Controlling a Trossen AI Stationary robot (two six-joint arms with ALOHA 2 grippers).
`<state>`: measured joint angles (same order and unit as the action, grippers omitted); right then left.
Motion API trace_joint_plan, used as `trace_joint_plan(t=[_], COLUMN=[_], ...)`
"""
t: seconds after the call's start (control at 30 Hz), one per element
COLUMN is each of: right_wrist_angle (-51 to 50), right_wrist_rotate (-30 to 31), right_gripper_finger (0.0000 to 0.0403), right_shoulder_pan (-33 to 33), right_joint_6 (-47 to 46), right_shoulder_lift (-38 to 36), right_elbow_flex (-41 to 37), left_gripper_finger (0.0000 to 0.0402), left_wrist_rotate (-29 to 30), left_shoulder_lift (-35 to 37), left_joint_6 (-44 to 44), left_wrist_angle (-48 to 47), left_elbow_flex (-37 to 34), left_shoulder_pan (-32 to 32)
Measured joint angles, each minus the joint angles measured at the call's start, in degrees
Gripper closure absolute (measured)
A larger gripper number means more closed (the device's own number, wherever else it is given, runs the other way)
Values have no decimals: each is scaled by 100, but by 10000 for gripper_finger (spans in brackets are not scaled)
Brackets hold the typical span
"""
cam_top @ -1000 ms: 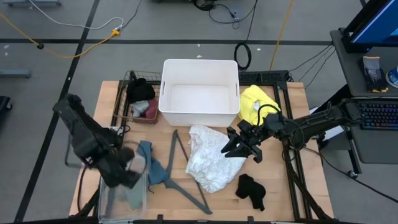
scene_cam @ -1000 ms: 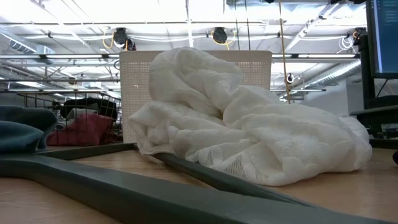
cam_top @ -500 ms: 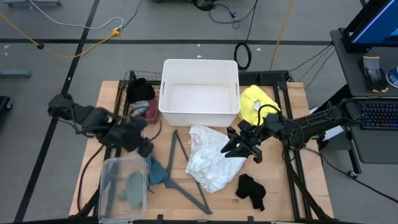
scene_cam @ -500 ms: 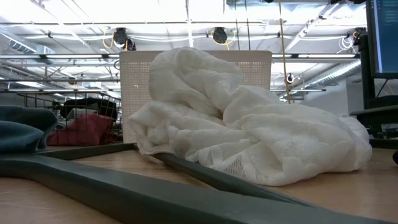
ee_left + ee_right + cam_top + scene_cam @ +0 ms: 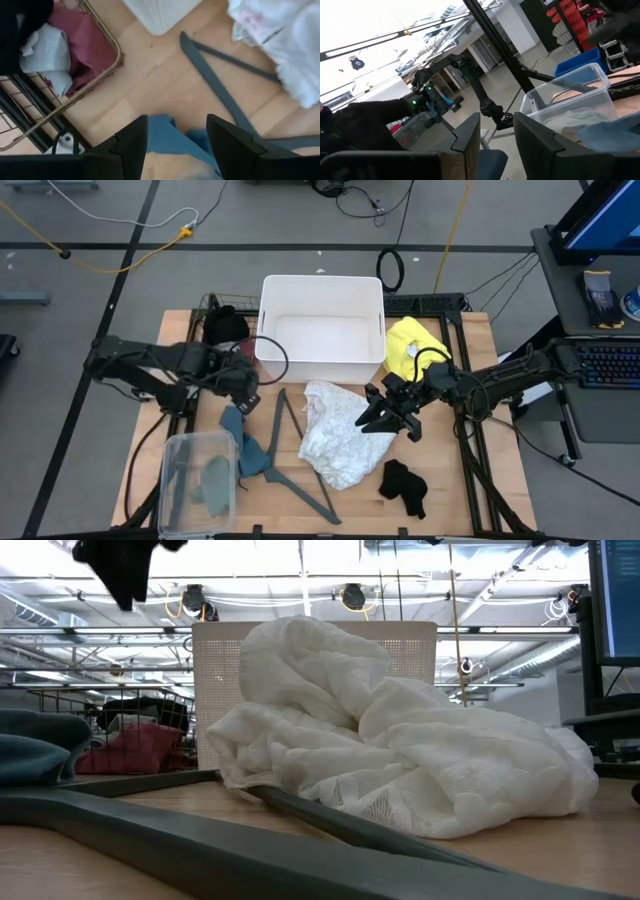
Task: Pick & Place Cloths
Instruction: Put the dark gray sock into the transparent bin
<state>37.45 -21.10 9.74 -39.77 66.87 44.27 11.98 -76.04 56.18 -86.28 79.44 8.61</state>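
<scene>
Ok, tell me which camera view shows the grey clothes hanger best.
The high view: most of the grey clothes hanger shows there, lying flat between the teal cloth and the lacy white cloth. The low view catches only its bars edge-on in the foreground. The left wrist view shows part of its arms. The right wrist view shows none of it.

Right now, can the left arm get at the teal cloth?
Probably yes. The left tool hangs open right above the teal cloth, nothing between them; the grey hanger lies beside it and partly under it.
</scene>
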Motion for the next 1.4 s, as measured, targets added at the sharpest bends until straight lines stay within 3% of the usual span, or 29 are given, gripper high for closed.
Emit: trace_joint_plan(t=[0.37,0.6,0.87,1.03,1.4], right_wrist_angle=[0,0,0,0,0], right_wrist_rotate=[0,7,12,17,20], right_gripper_finger=[293,293,293,293,293], right_shoulder_pan=[0,0,0,0,0], right_joint_6=[-4,-4,-4,-4,-4], right_shoulder_lift=[0,0,0,0,0], right_elbow_flex=[0,0,0,0,0], left_gripper_finger=[197,186,162,145,133], left_wrist_rotate=[-700,-819,-1351,-1422,-1513], left_shoulder_lift=[-12,-12,-9,-9,-435], left_joint_6=[439,526,960,1054,940], left_wrist_angle=[859,1401,1636,2060,2072], left_elbow_flex=[-1428,-1919,-2443,-2575,-2575], left_shoulder_pan=[-195,-195,-195,-195,-178])
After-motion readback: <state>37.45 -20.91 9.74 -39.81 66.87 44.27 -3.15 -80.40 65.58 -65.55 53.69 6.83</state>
